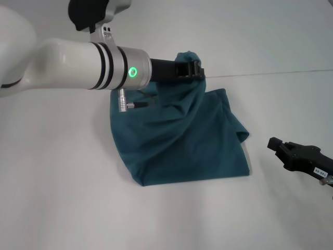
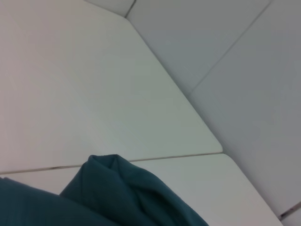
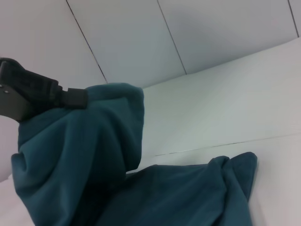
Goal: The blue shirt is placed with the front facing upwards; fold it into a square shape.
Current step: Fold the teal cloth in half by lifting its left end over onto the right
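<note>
White tabletop [image 1: 62, 198] carries the crumpled dark teal-blue cotton shirt [image 1: 197, 146], whose far edge is held lifted, clamped in the left gripper [image 1: 193, 70] (right gripper [image 1: 283, 147], jaws shut, idles alongside).

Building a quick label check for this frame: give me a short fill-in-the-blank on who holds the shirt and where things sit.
1. The blue shirt is lifted at one bunched part by the ____ pincer.
2. The right pincer holds ____.
3. The shirt's lower part rests on the white ____.
4. The right pincer is ____ the shirt, not touching it.

Missing words: left; nothing; table; beside
</note>
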### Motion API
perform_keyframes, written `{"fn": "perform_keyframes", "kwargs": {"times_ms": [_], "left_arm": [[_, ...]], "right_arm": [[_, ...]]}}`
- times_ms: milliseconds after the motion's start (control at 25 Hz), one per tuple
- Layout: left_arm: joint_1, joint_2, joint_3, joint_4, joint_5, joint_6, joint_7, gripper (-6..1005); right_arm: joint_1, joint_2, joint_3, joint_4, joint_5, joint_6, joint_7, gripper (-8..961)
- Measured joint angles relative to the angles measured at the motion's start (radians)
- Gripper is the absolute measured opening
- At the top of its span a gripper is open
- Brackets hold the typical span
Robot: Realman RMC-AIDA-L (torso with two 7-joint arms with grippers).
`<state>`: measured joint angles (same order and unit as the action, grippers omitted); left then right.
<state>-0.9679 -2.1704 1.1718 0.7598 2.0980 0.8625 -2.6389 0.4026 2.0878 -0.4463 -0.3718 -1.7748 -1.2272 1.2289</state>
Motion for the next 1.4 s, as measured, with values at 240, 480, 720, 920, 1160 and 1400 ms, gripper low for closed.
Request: {"fn": "perform_keyframes", "kwargs": {"times_ms": [240,480,720,920,1160,1400], "left_arm": [[-0.015,-0.002,0.029,-0.002,-0.015,0.0,0.0,38],[-0.02,-0.002,0.049,-0.011,-0.033,-0.008,-0.001,39],[-0.021,-0.002,0.057,-0.014,-0.033,-0.015,-0.001,40],[-0.022,0.002,0.055,-0.03,-0.094,-0.038,0.026,41],[-0.021,0.001,0.056,-0.036,-0.156,-0.059,0.066,42],[-0.016,-0.001,0.059,-0.03,-0.176,-0.06,0.073,271]], "right_arm": [[-0.003,0.0,0.0,0.002,0.0,0.0,0.0,12],[-0.001,0.0,-0.001,0.005,0.0,0.0,0.0,11],[0.002,0.0,-0.003,0.005,-0.001,0.001,0.001,11],[0.002,0.0,-0.003,0.007,-0.002,0.002,0.0,12],[0.001,0.0,-0.005,0.008,-0.002,0.012,0.0,12],[0.003,0.0,-0.006,0.01,-0.003,0.02,0.0,12]]}}
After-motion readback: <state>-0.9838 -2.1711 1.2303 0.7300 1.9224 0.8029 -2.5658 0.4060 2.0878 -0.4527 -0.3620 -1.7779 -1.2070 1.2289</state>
